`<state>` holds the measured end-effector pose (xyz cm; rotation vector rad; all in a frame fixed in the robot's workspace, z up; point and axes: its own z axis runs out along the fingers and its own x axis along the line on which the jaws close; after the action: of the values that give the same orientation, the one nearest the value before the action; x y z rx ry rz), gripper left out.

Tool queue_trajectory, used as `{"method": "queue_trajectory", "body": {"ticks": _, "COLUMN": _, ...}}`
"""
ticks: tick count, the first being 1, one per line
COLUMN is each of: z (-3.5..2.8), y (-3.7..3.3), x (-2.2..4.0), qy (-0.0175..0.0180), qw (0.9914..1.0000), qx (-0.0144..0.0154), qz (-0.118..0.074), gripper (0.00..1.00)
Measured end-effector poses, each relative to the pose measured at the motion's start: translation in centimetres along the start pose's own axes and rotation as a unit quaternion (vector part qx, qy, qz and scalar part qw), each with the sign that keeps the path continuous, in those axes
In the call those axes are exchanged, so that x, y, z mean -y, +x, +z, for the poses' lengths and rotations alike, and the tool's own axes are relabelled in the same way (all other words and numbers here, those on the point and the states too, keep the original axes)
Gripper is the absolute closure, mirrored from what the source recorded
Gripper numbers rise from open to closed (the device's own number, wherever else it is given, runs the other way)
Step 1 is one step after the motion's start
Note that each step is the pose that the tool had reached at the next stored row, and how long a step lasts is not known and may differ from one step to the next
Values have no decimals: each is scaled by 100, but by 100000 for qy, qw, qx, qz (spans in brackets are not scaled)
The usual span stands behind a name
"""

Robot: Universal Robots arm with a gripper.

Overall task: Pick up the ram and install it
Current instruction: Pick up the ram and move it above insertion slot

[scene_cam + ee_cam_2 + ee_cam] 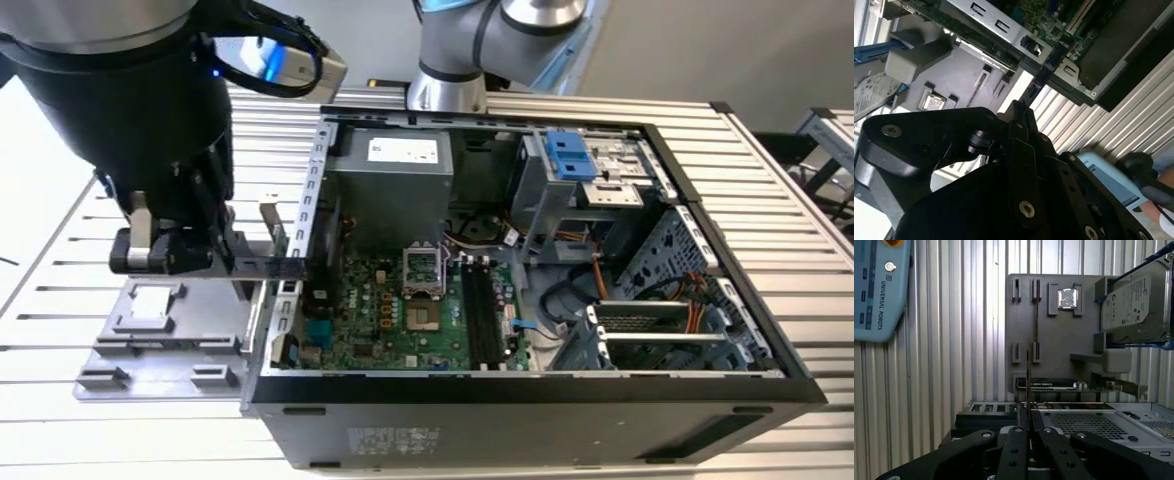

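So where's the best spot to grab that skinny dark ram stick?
Pinch the ram on its two wide flat faces near one end, coming in from above, across its length. It is thin and flat, so its narrow edges give little to squeeze. The gripper looks shut on it just that way: in the first wrist view the stick sits edge-on between the jaws.
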<state>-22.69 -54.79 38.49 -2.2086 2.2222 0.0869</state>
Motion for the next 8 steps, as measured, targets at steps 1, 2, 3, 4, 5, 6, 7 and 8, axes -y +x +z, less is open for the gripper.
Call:
{"method": "queue_trajectory", "body": {"ticks": 1, "z": -1, "y": 0, "x": 45, "qy": -27, "qw": 100000, "qx": 1, "qz": 2, "gripper": 100}}
{"method": "queue_trajectory", "body": {"ticks": 2, "z": -4, "y": -1, "x": 90, "qy": -57, "qw": 100000, "qx": -3, "qz": 5, "gripper": 100}}
{"method": "queue_trajectory", "body": {"ticks": 3, "z": -5, "y": -1, "x": 135, "qy": -85, "qw": 100000, "qx": -3, "qz": 5, "gripper": 100}}
{"method": "queue_trajectory", "body": {"ticks": 4, "z": -7, "y": -1, "x": 183, "qy": -116, "qw": 100000, "qx": -4, "qz": 1, "gripper": 100}}
{"method": "queue_trajectory", "body": {"ticks": 5, "z": -8, "y": -2, "x": 227, "qy": -145, "qw": 100000, "qx": -2, "qz": 4, "gripper": 100}}
{"method": "queue_trajectory", "body": {"ticks": 6, "z": -10, "y": -2, "x": 272, "qy": -172, "qw": 100000, "qx": -2, "qz": 8, "gripper": 100}}
{"method": "queue_trajectory", "body": {"ticks": 7, "z": -11, "y": -2, "x": 318, "qy": -201, "qw": 100000, "qx": 1, "qz": 12, "gripper": 100}}
{"method": "queue_trajectory", "body": {"ticks": 8, "z": -12, "y": -2, "x": 364, "qy": -231, "qw": 100000, "qx": 0, "qz": 12, "gripper": 100}}
